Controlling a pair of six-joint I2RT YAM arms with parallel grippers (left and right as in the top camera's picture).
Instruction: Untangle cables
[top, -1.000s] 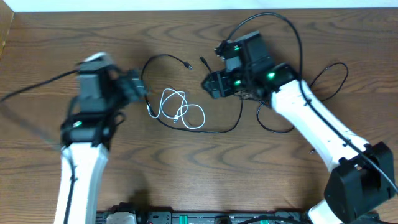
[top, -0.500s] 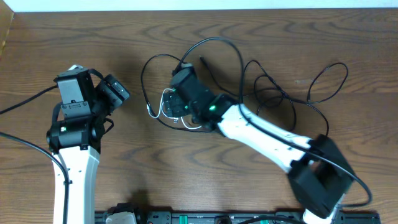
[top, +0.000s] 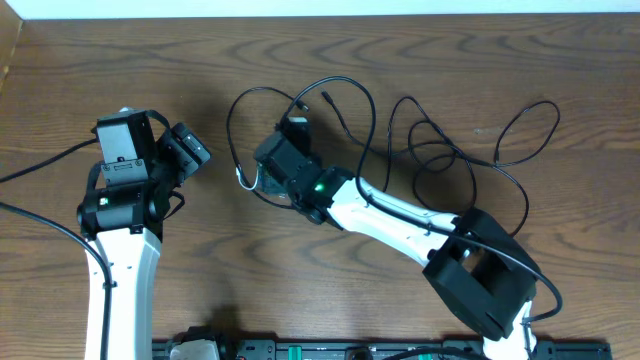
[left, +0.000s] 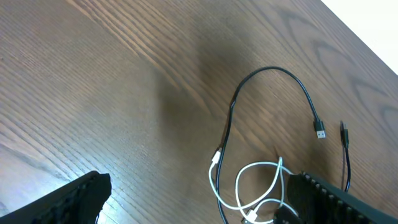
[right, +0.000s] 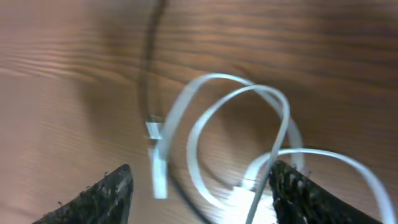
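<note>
Grasp stage: your right end effector (right: 199, 186), jaws apart and empty, straddles the white cable (right: 214, 78), coiled across the black cable (left: 273, 70) mid-surface (left: 93, 93) — next, pinch one loop and draw it clear

The desk (top: 250, 290) is dark brown wood with a wavy grain running along its length. A white strip (top: 300, 8) borders its far edge. A black rail (top: 330, 350) with small fittings lies along the near edge, around its middle.
</note>
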